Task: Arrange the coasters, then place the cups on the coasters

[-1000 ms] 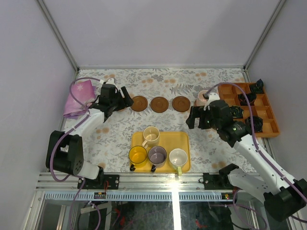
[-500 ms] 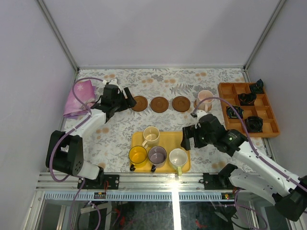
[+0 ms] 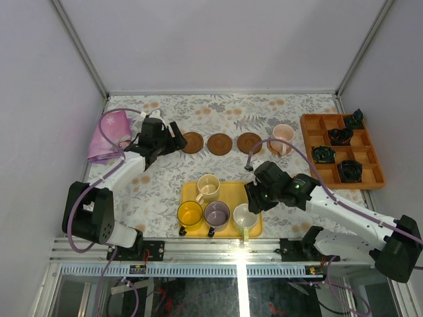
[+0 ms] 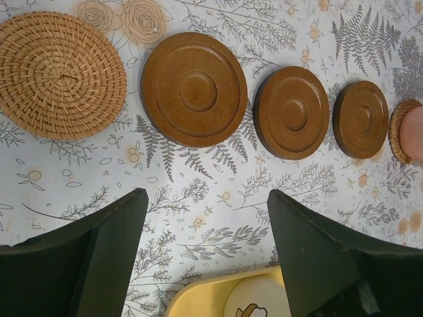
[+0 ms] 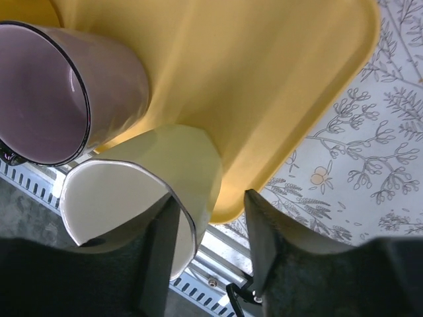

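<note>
Three brown coasters lie in a row, and a woven coaster lies at their left end. A pink cup stands on another woven coaster at the right end. The cream cup, yellow cup, purple cup and pale green-white cup stand on the yellow tray. My left gripper hovers open and empty over the cloth in front of the coasters. My right gripper straddles the pale cup's wall, one finger inside, the other outside with a gap.
An orange compartment box with black objects sits at the right. A pink cloth lies at the far left. The metal rail of the table's near edge runs just below the tray.
My right arm left the pink cup and swung down to the tray's near right corner; its jaws narrowed around the pale cup's wall. The left arm barely moved.
</note>
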`<action>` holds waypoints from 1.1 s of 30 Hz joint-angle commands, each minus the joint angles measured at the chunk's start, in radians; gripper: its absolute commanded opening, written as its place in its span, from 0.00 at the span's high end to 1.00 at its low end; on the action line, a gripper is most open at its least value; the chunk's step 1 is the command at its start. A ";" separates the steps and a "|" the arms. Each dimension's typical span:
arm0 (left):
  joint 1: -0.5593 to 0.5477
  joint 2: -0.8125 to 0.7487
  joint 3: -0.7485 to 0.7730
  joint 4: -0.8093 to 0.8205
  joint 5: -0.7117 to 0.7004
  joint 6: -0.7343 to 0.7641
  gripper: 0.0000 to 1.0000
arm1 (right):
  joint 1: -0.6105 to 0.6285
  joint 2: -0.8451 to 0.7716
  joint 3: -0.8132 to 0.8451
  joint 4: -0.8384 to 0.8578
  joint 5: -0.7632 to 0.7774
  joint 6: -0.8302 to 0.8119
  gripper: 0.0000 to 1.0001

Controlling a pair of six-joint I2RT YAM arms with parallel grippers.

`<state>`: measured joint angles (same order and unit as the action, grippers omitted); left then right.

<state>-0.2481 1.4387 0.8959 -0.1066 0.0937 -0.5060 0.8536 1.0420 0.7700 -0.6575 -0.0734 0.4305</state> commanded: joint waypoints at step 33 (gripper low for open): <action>-0.003 -0.028 -0.031 0.057 -0.022 -0.022 0.27 | 0.045 0.219 0.194 0.142 0.339 -0.440 0.88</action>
<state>-0.2481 1.4288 0.8783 -0.1017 0.0853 -0.5201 0.8913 1.2728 0.9325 -0.6342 0.2035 0.0971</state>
